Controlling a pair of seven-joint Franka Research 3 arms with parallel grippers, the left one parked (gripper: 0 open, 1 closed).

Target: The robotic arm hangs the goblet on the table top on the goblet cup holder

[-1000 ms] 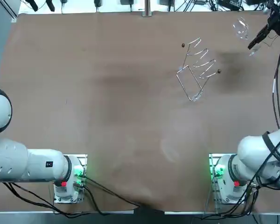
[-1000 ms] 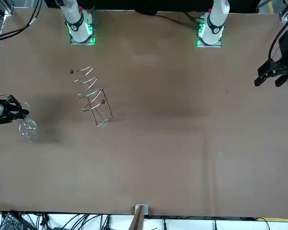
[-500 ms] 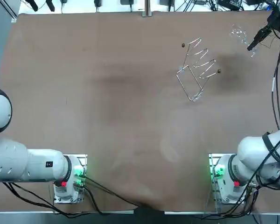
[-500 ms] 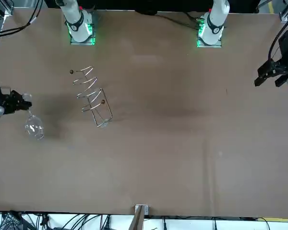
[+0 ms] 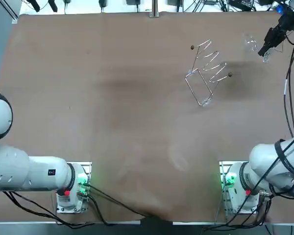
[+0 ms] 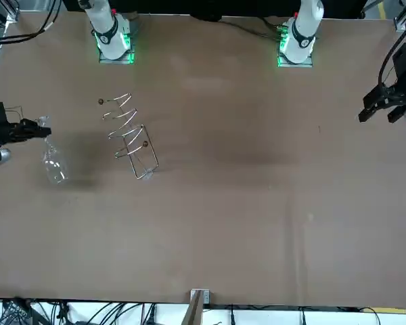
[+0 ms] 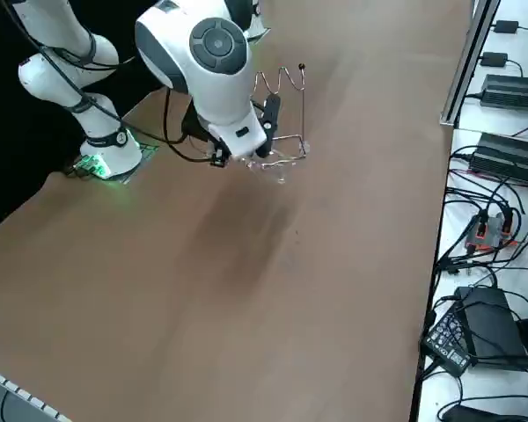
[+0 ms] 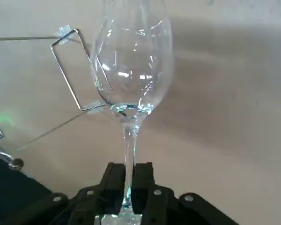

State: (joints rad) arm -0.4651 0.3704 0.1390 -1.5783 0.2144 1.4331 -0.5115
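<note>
A clear goblet [image 8: 131, 65] is held off the table, its stem pinched between the fingers of my right gripper [image 8: 129, 172], which is shut on it. In the top view the gripper [image 5: 266, 43] is at the far right edge of the table, and the goblet's bowl [image 5: 250, 43] points past the wire goblet holder [image 5: 207, 71]. The front view shows the same gripper [image 6: 39, 127] with the goblet [image 6: 54, 166] a short way from the holder [image 6: 130, 135]. In the right wrist view the holder's wire frame [image 8: 68, 70] lies just behind the bowl.
The holder [image 7: 286, 83] stands on the brown table [image 5: 112, 98] in its far right part. The table's far edge and right edge are close to the gripper. Cables and electronics [image 7: 497, 229] lie on a bench beyond the table's far edge.
My right gripper has turned and shifted a little toward the holder with the goblet in it. The bowl has swung round somewhat but still points past the holder.
</note>
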